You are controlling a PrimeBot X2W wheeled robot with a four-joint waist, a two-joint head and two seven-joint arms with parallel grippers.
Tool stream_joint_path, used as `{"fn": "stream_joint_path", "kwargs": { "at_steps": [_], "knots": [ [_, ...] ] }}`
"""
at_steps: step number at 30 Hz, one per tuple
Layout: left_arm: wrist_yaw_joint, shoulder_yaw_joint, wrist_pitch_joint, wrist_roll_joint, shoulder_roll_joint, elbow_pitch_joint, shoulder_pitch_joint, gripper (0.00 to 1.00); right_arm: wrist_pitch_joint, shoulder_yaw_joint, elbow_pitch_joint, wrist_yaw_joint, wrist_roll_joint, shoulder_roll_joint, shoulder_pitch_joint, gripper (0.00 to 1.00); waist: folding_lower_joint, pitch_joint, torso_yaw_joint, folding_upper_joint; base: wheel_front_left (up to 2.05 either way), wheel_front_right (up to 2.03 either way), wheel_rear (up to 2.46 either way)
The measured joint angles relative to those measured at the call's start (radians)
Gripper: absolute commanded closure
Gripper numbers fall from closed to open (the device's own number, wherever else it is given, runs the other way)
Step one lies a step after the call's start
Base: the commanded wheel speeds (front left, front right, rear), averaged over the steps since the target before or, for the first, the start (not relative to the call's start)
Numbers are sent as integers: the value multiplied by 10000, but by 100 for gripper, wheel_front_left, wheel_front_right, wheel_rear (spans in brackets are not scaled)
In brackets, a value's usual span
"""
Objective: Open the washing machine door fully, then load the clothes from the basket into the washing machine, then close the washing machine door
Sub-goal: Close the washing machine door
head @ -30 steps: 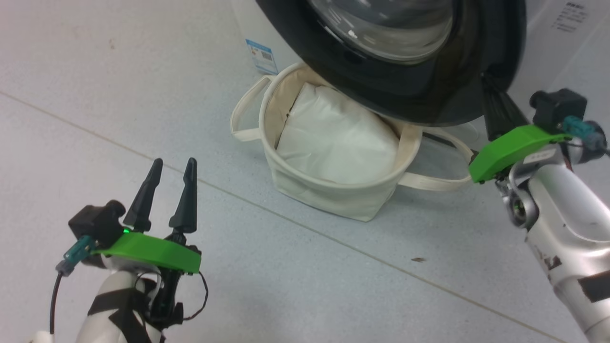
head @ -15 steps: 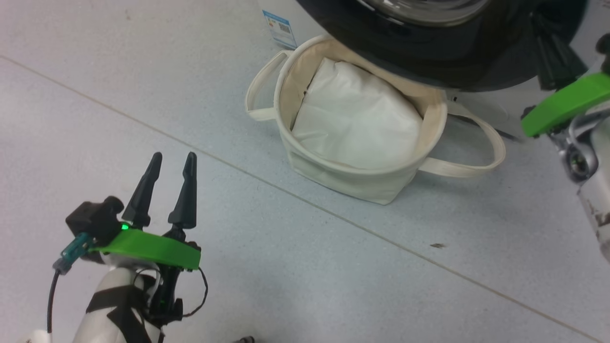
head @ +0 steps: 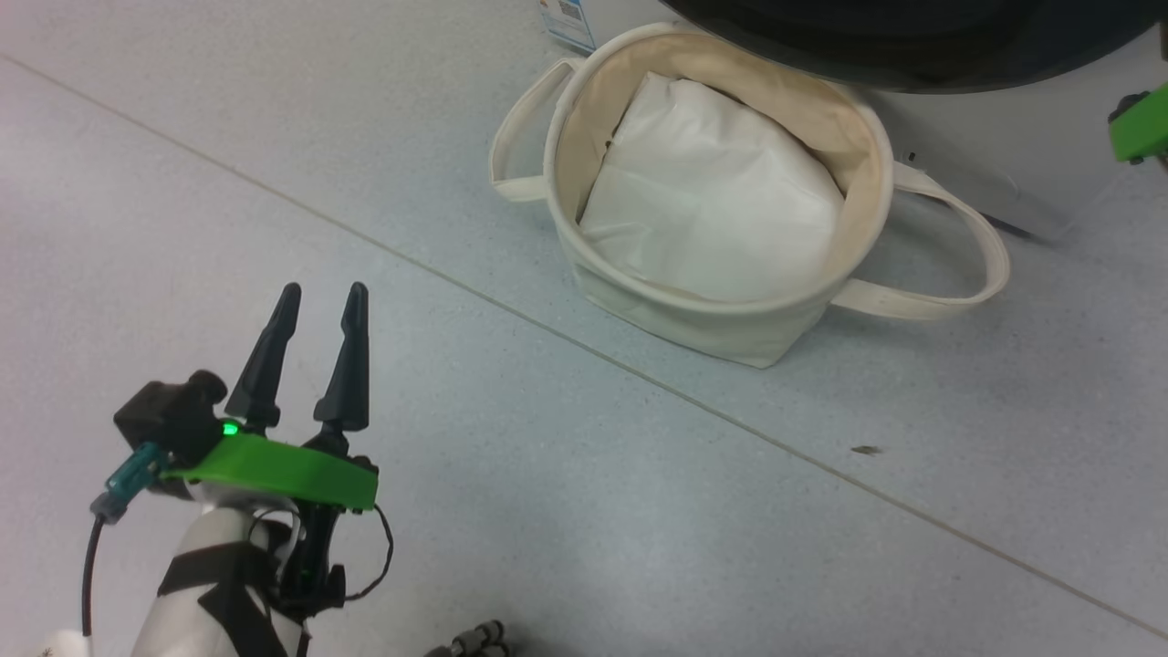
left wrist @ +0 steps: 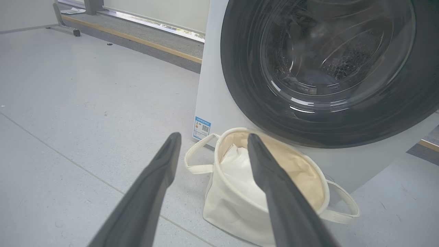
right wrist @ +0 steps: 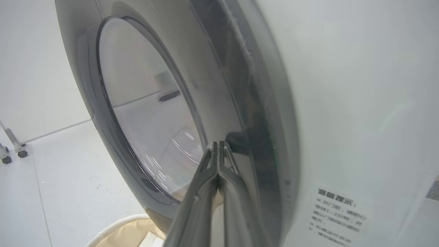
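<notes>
- Left gripper (head: 324,292) hangs low over the floor (head: 456,137) at the near left. Its two fingers are spread wide and nothing is between them. They point toward the basket (head: 730,306), which is well apart from it.
- Basket stands on the floor at the foot of the machine (left wrist: 212,85), under the lower edge of the door (left wrist: 240,85). Inside it lies a plain white bundle (head: 712,210).
- Door looks close against the machine front; whether it is latched I cannot tell. Behind the glass (left wrist: 325,51) there are dark shapes, too blurred to call clothes.
- Right gripper (right wrist: 217,144) is pressed shut and holds nothing. Its tips are at the right part of the black rim (right wrist: 253,103), beside the line where the rim meets the white front. Touching or just short, I cannot tell.
- In my judgement the coming move belongs to the right arm, by far the nearer one. The door lies just ahead of its tips and to their left, and the rim's edge runs up roughly along the line of the fingers.
</notes>
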Motion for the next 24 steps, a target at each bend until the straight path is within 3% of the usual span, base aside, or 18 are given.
{"fn": "stream_joint_path", "kwargs": {
  "at_steps": [6,7,8,17,24],
  "knots": [
    [0,63,0,-2,-12,-12,-125,0,-2,-65,-215,12,-104,205,11,100,0,-136,-266,0,0,0,0],
    [0,84,0,-2,-10,-13,-145,0,-2,-65,-278,10,-94,251,35,56,-1,-186,-334,0,0,0,0],
    [0,117,0,-2,-8,-15,-152,0,-2,-54,-351,6,-52,314,97,0,-1,-240,-416,0,0,0,0],
    [0,238,0,4,343,6,-154,0,-2,100,-1987,-6,188,1248,2351,0,-1,-911,-1622,0,0,0,0],
    [0,309,0,-188,991,249,-113,0,-2,-33,-3118,-6,33,1797,4451,0,-2,-1893,-3123,0,0,0,0]
  ]
}}
